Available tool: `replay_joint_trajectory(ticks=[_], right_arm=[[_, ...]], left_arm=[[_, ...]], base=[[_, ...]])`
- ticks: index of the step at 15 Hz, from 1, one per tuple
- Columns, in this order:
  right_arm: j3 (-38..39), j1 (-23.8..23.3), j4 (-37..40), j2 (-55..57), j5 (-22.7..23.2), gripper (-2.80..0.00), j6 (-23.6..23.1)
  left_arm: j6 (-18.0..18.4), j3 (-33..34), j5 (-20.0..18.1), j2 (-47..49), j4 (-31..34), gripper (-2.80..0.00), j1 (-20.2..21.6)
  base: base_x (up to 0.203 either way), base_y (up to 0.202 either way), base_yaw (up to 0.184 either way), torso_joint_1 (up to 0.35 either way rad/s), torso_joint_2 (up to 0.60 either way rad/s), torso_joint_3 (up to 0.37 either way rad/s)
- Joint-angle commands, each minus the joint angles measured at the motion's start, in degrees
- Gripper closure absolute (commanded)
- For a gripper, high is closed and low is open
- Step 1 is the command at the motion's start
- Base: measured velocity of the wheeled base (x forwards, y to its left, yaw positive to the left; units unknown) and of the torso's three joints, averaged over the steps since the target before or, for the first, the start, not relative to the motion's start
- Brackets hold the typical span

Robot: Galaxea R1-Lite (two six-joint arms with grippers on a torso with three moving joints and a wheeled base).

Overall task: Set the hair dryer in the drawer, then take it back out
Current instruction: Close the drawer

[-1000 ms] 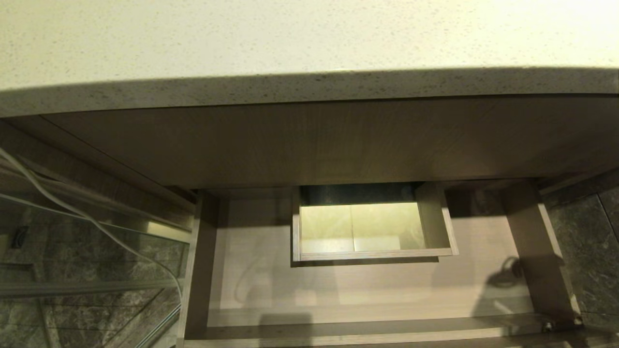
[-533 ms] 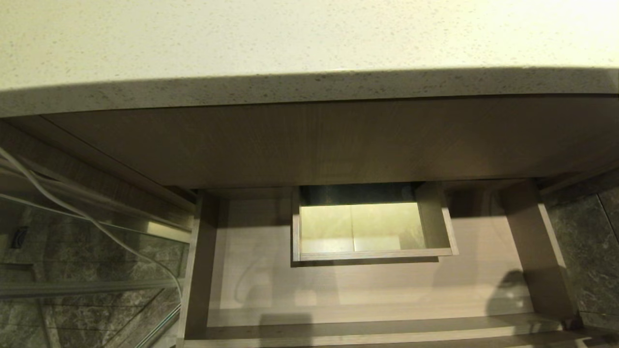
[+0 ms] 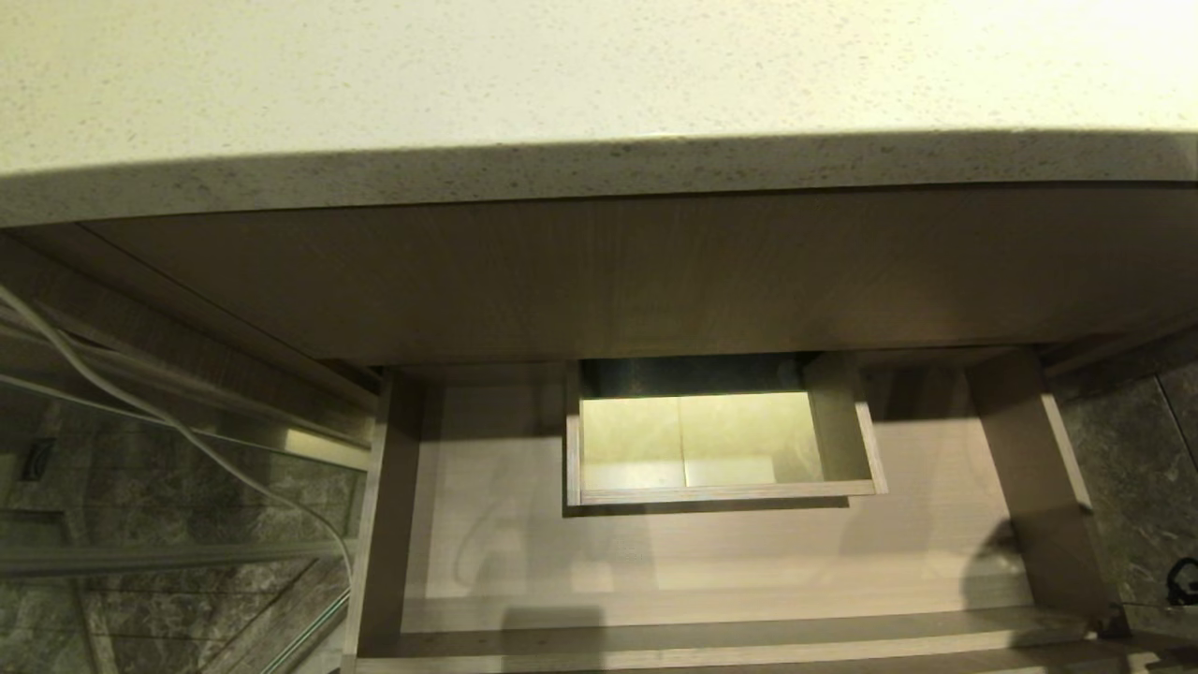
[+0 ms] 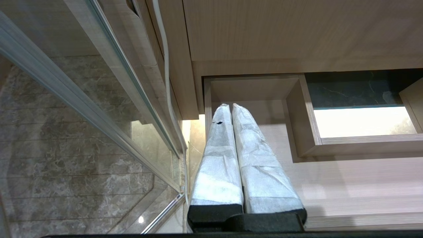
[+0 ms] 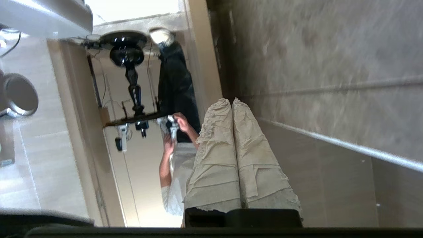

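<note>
1. wood-grain drawer point(image 3: 711, 562) stands pulled out under the speckled desk point(image 3: 599, 75); no hair dryer shows inside.
2. left gripper point(image 4: 231, 107) hangs over the drawer's left end, pressed together, empty.
3. right gripper point(image 5: 231, 100), off the drawer, likewise closed and empty.

**Open drawer floor, overhang above**

I see the wide, shallow light-brown wood-grain drawer point(image 3: 711, 562) pulled out, its floor bare to either side of the boxed rectangular notch point(image 3: 721, 440) at the rear wall, which juts forward mid-width. The speckled cream stone countertop point(image 3: 599, 178) and the wood-grain vanity panel point(image 3: 655, 271) overhang the rear, so I can come in only from above the front. A white cable point(image 3: 187, 431) and a glass panel point(image 3: 140, 487) crowd the left side; the right side wall point(image 3: 1039, 468) bounds the other.
</note>
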Motion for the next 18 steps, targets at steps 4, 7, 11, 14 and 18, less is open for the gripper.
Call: replay_joint_trajectory(ticks=[4, 7, 11, 14, 18], right_arm=[[-0.25, 0.73, -6.75, 3.76, 0.55, 0.0, -0.38], [-0.68, 1.07, -7.78, 4.52, 0.63, 0.0, -0.29], [-0.8, 1.89, -12.04, 5.08, 0.77, 0.0, -0.17], [-1.25, 2.76, -13.59, 5.93, 2.73, 0.0, 0.06], [-1.83, 3.28, -14.9, 6.54, 3.62, 0.0, 0.34]], left_arm=[[-0.02, 2.29, 0.01, 0.0, -0.11, 0.0, 0.01], [-0.02, 2.29, 0.01, 0.0, -0.11, 0.0, 0.01], [-0.02, 2.29, 0.01, 0.0, -0.11, 0.0, 0.01], [-0.02, 2.29, 0.01, 0.0, -0.13, 0.0, 0.01], [-0.02, 2.29, 0.01, 0.0, -0.11, 0.0, 0.01]], base=[[0.0, 0.0, 0.0, 0.0, 0.0, 0.0], [0.0, 0.0, 0.0, 0.0, 0.0, 0.0], [0.0, 0.0, 0.0, 0.0, 0.0, 0.0], [0.0, 0.0, 0.0, 0.0, 0.0, 0.0], [0.0, 0.0, 0.0, 0.0, 0.0, 0.0]])
